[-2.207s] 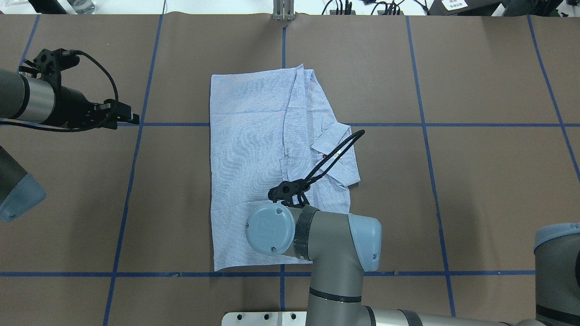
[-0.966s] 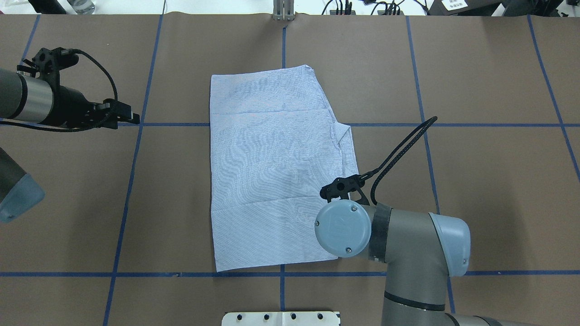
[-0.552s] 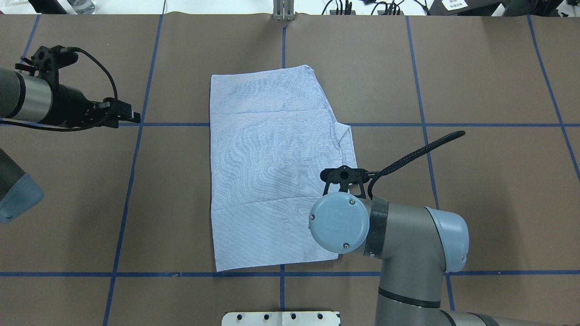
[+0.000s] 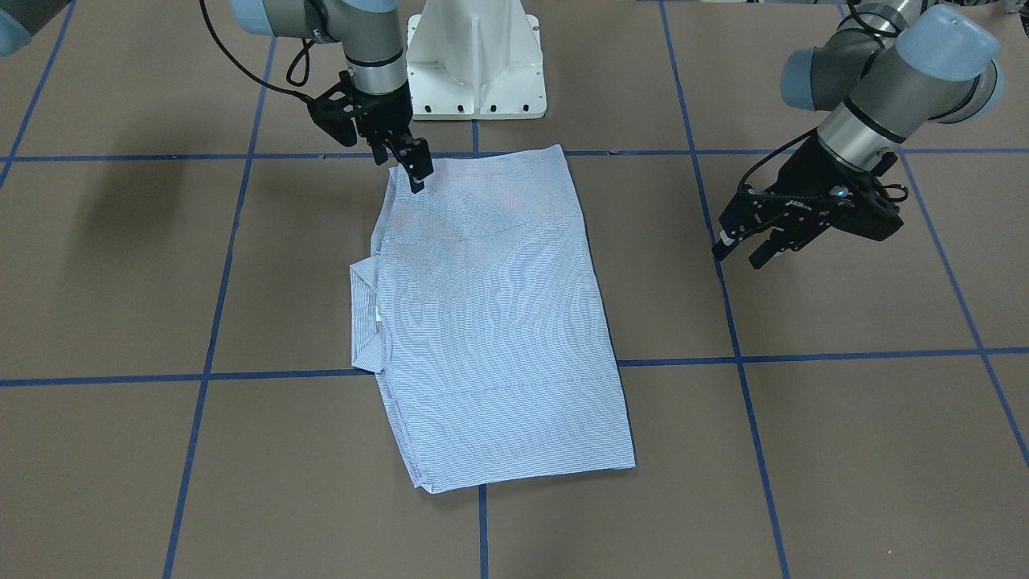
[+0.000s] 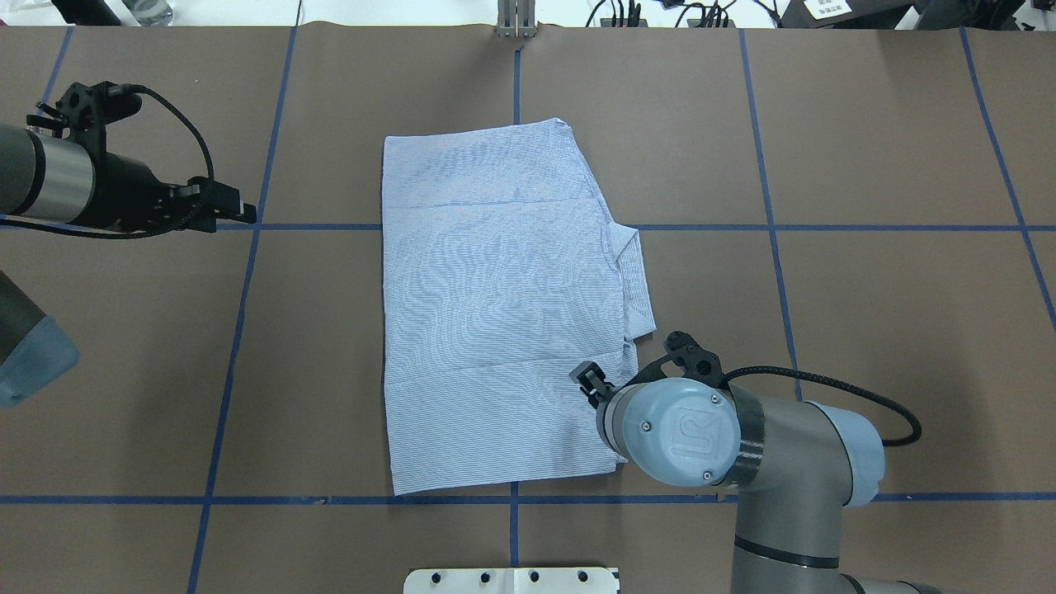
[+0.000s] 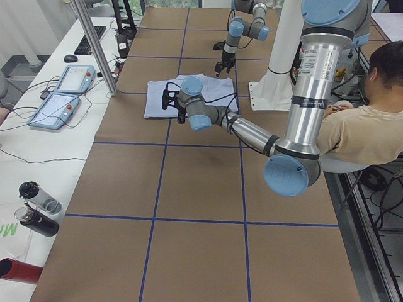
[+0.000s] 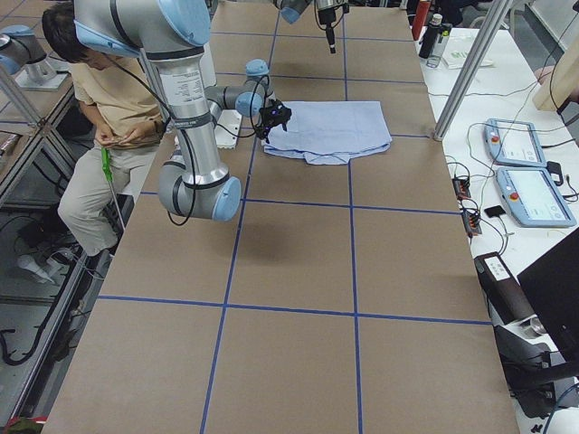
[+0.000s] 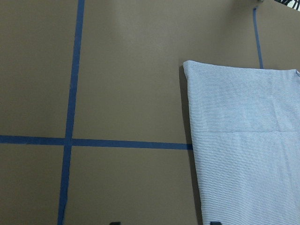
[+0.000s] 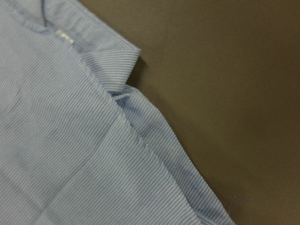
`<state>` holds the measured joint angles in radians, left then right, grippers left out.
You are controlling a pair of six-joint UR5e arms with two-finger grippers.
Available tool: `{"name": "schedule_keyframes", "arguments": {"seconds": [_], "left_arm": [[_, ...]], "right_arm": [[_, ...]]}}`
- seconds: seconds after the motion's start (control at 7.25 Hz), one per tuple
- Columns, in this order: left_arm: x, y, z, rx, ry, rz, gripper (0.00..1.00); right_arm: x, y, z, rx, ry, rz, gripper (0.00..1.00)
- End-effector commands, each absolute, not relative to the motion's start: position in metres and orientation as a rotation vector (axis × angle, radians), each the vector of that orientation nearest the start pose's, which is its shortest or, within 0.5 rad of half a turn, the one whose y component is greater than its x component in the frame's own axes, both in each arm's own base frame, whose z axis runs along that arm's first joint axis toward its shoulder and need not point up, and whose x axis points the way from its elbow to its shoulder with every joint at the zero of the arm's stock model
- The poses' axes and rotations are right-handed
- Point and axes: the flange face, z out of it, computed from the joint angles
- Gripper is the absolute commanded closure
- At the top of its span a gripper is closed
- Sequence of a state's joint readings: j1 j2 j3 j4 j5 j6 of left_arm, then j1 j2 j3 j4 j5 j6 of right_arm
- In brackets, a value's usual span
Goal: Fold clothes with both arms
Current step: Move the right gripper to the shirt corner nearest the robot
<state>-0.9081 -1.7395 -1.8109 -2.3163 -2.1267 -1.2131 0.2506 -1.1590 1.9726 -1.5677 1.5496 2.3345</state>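
We're seeing the left black two-finger gripper (image 4: pixel 737 253) hanging released, gripping nothing. The light blue-and-white striped button-up shirt (image 5: pixel 495 313) is lying flat on the brown paper-covered table (image 5: pixel 866 330), well apart, out ahead of those jaws.

We're reading this as between folds. The shirt's already a narrow rectangle, long axis running straight out from the robot base, collar (image 5: pixel 635 280) poking toward the right arm's side.

The right black two-finger gripper (image 4: pixel 414 178) is hovering tips-down, the base-side corner just beneath its jaws; they're parted.

Next, probably: left arm closing in, both pinching base-side corners, carrying them outward.
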Motion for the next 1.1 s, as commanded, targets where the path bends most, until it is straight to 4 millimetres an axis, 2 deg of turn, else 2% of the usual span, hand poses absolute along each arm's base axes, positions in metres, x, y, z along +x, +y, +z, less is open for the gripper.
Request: {"name": "schedule_keyframes", "arguments": {"seconds": [0.0, 0.14, 0.41, 0.69, 0.97], "left_arm": [[0.273, -0.483, 0.368, 0.269, 1.193, -0.163, 0.30], [0.273, -0.482, 0.367, 0.270, 1.194, -0.164, 0.30], [0.270, -0.481, 0.361, 0.276, 1.197, -0.166, 0.30], [0.268, -0.479, 0.353, 0.266, 1.184, -0.175, 0.30], [0.268, -0.479, 0.354, 0.264, 1.182, -0.176, 0.30]], "right_arm": [[-0.530, -0.271, 0.276, -0.255, -0.833, 1.160, 0.01], [-0.541, -0.257, 0.281, -0.253, -0.819, 1.144, 0.01], [-0.553, -0.250, 0.290, -0.251, -0.793, 1.132, 0.01], [-0.556, -0.242, 0.294, -0.251, -0.783, 1.121, 0.01], [-0.560, -0.235, 0.295, -0.254, -0.780, 1.108, 0.04]]}}
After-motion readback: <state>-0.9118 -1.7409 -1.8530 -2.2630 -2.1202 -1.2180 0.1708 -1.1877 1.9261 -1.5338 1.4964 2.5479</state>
